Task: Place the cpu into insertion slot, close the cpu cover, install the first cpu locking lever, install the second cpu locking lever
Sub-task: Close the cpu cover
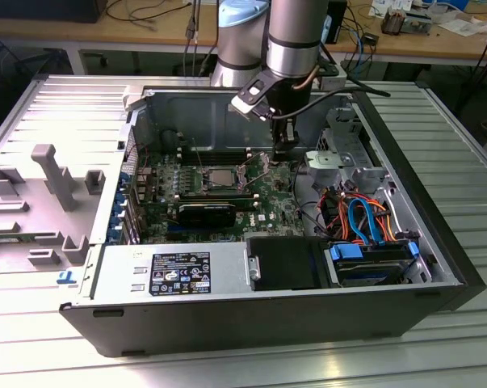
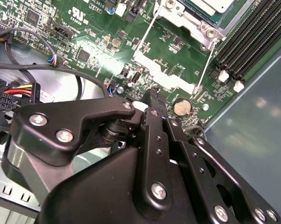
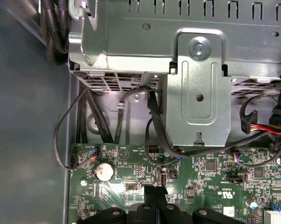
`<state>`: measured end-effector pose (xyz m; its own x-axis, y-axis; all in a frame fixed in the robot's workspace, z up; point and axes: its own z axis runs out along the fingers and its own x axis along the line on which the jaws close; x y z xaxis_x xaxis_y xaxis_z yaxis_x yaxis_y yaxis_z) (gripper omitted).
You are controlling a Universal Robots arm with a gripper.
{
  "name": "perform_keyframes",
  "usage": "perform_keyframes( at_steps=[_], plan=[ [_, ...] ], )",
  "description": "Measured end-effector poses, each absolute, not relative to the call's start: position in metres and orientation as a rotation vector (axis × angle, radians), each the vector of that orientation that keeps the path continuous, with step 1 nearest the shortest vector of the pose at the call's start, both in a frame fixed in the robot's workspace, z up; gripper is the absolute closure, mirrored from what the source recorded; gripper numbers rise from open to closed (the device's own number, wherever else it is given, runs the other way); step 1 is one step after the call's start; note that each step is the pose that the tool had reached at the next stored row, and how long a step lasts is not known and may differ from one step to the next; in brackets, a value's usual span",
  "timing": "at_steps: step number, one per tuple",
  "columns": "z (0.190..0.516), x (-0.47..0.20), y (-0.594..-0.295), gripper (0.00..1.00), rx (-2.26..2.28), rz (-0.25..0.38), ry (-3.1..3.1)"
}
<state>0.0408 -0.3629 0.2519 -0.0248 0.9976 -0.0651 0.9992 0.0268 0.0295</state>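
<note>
Gripper point(image 1: 283, 158) low over green motherboard point(image 1: 263, 198), just off the socket on the ext. view's right, near coin cell point(image 2: 181, 107). Fingertips point(image 3: 154, 190) pressed together in both wrist views, narrow, w/ nothing seen btwn them. Cpu point(image 1: 220, 175) lying flat in socket inside open PC case point(image 1: 267, 319), cpu cover point(image 2: 189, 22) frame raised open beside it as far as visible, apart from gripper.
</note>
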Motion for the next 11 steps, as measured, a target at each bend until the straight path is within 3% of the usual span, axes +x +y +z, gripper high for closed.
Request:
perform_keyframes(
  at_steps=[11],
  plan=[
    [0.2513, 0.0408, -0.3629, 0.89, 2.145, -0.037, 2.202]
  ],
)
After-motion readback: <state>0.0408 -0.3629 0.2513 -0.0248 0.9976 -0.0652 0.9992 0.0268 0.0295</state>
